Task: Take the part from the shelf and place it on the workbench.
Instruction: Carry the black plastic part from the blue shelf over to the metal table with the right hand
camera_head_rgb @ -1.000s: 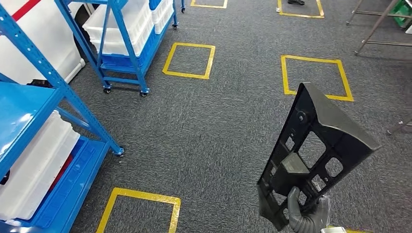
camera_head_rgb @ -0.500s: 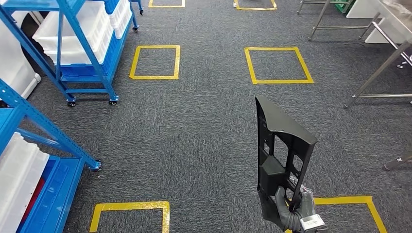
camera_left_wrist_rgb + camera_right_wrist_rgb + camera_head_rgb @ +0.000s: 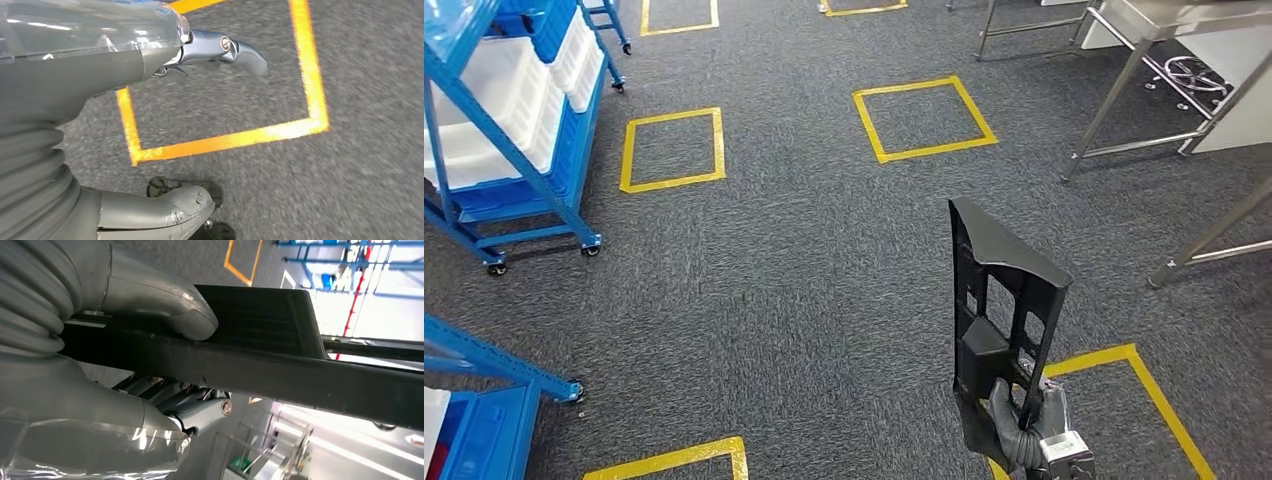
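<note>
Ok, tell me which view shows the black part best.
The head view: the black part stands upright with its whole outline and cut-outs visible, its lower end gripped by the right robot hand. The right wrist view shows a dark edge of it close up between thumb and fingers. The left wrist view looks at carpet and yellow tape.

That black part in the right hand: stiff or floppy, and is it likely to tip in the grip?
The black part looks like rigid moulded plastic: standing upright without sagging. Probably light, being full of cut-outs. The right hand holds only its bottom end, so it may lever or tilt.
</note>
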You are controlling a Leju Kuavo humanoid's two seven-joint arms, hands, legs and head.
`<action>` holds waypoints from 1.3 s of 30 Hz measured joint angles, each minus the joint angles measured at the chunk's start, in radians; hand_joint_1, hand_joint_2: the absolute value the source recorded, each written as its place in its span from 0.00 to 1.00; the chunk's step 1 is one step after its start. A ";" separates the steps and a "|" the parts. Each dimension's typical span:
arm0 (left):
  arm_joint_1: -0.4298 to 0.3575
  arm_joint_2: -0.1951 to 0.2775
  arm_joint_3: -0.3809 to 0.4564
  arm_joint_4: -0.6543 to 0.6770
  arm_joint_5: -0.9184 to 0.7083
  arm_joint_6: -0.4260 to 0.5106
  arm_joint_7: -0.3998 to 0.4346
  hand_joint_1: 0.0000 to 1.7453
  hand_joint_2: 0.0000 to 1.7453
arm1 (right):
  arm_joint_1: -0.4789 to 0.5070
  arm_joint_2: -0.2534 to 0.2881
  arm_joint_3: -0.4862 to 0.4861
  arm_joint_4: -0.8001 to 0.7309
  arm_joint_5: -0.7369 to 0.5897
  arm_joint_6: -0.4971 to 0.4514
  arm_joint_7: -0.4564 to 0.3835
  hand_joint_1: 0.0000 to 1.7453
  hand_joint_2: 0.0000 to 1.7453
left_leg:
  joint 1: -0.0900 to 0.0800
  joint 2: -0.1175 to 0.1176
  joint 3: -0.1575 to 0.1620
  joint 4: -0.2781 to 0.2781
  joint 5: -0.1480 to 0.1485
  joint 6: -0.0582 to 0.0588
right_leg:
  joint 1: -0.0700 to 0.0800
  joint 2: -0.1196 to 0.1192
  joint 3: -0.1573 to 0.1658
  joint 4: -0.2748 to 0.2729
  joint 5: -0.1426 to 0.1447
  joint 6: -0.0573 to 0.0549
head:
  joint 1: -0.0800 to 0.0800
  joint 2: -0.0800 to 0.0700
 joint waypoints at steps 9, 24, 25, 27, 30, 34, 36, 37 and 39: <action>-0.011 0.017 0.001 -0.003 -0.010 -0.004 -0.018 0.00 1.00 | -0.012 -0.010 0.004 0.004 -0.007 0.002 0.000 1.00 1.00 | 0.004 -0.047 0.099 -0.254 0.118 0.033 | -0.007 0.058 -0.038 0.042 -0.013 0.044 | 0.000 0.000; -0.014 0.016 0.003 -0.003 -0.016 -0.004 -0.008 0.00 1.00 | -0.029 -0.014 0.016 0.010 -0.048 0.007 -0.001 1.00 1.00 | -0.006 0.097 0.130 -0.248 0.079 0.001 | -0.002 -0.087 -0.010 0.006 -0.004 0.019 | 0.004 0.000; -0.014 0.016 0.004 -0.003 -0.013 -0.003 -0.008 0.00 1.00 | -0.029 -0.014 0.017 0.006 -0.048 0.007 -0.001 1.00 1.00 | -0.003 0.070 0.115 -0.212 0.055 -0.003 | -0.005 -0.076 -0.008 0.003 -0.002 0.012 | 0.002 0.000; -0.009 0.016 0.006 -0.003 -0.010 -0.003 -0.008 0.00 1.00 | -0.030 -0.012 0.021 0.001 -0.050 0.008 -0.001 1.00 1.00 | 0.000 0.016 0.052 -0.081 -0.010 -0.006 | -0.005 -0.052 -0.007 0.002 0.000 0.003 | -0.004 0.000; -0.004 0.016 0.009 -0.003 -0.009 -0.003 -0.007 0.00 1.00 | -0.026 -0.011 0.023 0.000 -0.051 0.009 0.000 1.00 1.00 | 0.001 0.001 -0.016 0.031 -0.022 -0.006 | -0.001 -0.008 -0.006 0.006 -0.002 0.000 | -0.005 0.000; -0.004 0.018 0.011 -0.003 -0.009 -0.004 -0.009 0.00 1.00 | -0.026 -0.009 0.027 -0.002 -0.054 0.013 0.000 1.00 1.00 | 0.003 -0.074 0.069 -0.201 0.110 0.008 | -0.002 0.050 -0.008 0.016 -0.005 0.008 | -0.005 0.000; -0.004 0.019 0.015 -0.003 -0.008 -0.006 -0.017 0.00 1.00 | -0.025 -0.006 0.027 -0.004 -0.059 0.020 0.000 1.00 1.00 | 0.001 -0.097 0.086 -0.243 0.114 0.015 | -0.006 0.075 -0.017 0.018 -0.003 0.021 | -0.005 0.000; -0.005 0.020 0.016 -0.003 -0.006 -0.007 -0.022 0.00 1.00 | -0.023 -0.005 0.027 -0.005 -0.059 0.024 0.000 1.00 1.00 | -0.001 -0.086 0.088 -0.247 0.116 0.019 | -0.009 0.088 -0.020 0.016 0.001 0.029 | -0.006 0.000; -0.009 0.020 0.020 -0.003 -0.002 -0.010 -0.032 0.00 1.00 | -0.019 -0.002 0.027 -0.006 -0.053 0.028 0.000 1.00 1.00 | 0.001 -0.063 0.095 -0.260 0.124 0.033 | -0.008 0.066 -0.027 0.026 -0.005 0.040 | -0.004 0.000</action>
